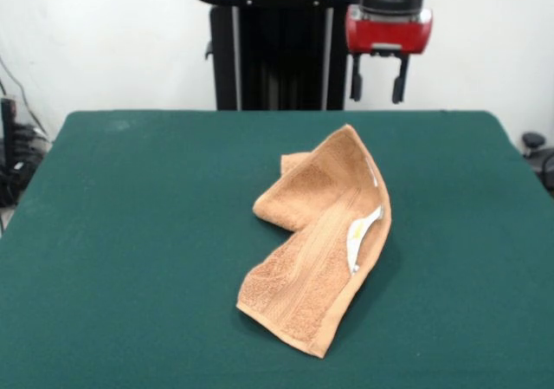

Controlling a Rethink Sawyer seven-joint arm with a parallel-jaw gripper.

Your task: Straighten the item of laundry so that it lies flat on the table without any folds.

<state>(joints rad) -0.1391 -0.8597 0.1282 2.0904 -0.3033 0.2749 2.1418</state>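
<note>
The red-and-black robot gripper (377, 79) hangs above the far edge of the table, its jaws parted and holding nothing, well clear of the cloth. Below, a small orange-tan terry towel (318, 242) lies crumpled right of centre on the large dark green felt-covered table (138, 250), one corner folded over, white care label (361, 236) showing. White wall behind.

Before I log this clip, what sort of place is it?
Probably a robot lab or test cell, not a home. A table covered in dark green cloth holds only a crumpled towel, the arm's pedestal stands behind it against a plain white wall, and the open pincer hangs above the far edge.
</note>
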